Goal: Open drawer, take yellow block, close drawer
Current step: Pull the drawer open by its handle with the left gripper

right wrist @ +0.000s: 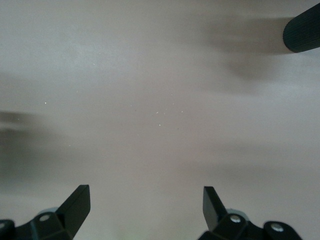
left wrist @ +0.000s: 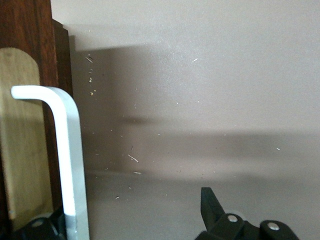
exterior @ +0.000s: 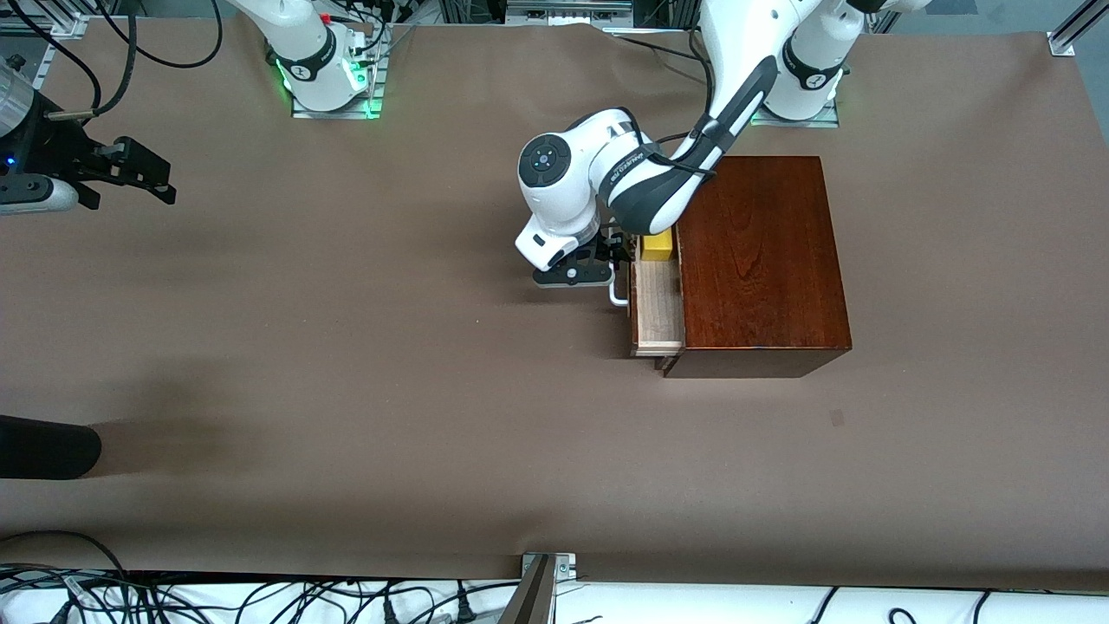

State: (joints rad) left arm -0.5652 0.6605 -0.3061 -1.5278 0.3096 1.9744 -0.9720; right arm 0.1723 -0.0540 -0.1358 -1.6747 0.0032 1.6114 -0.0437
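**Drawer Partly Out, Left Tool Standing at the Handle**

The tabletop (exterior: 346, 364), covered in plain brown, is carrying one piece of furniture: a dark reddish-brown wooden box (exterior: 762, 260) sitting toward the left arm's end and close to the edge where the robot bases are standing. That spot is keeping it within easy reach of the left arm, whose base is just beside it.

The drawer (exterior: 656, 308) is standing partly pulled out of the box, toward the middle of the tabletop, showing a strip of its pale wooden inside. It is open far enough, I judge, to expose what it holds but perhaps not far enough for a comfortable reach in.

The left tool (exterior: 579, 270) is hanging low at the drawer's front, and its fingers are spread, with the white handle (left wrist: 70, 165) running just inside one finger (left wrist: 42, 227) in the left wrist view while the other finger (left wrist: 212, 205) is standing well apart. So nothing is being pinched; the handle is merely lying between the jaws, a placement suited to hooking the bar and sliding the tray.

The right tool (exterior: 143, 173) is waiting over the corner of the tabletop at the right arm's end, near the bases, its fingers (right wrist: 77, 202) spread wide over bare surface.

The yellow block (exterior: 656, 246) is resting inside the drawer, just behind the drawer's front panel, partly hidden under the left arm.
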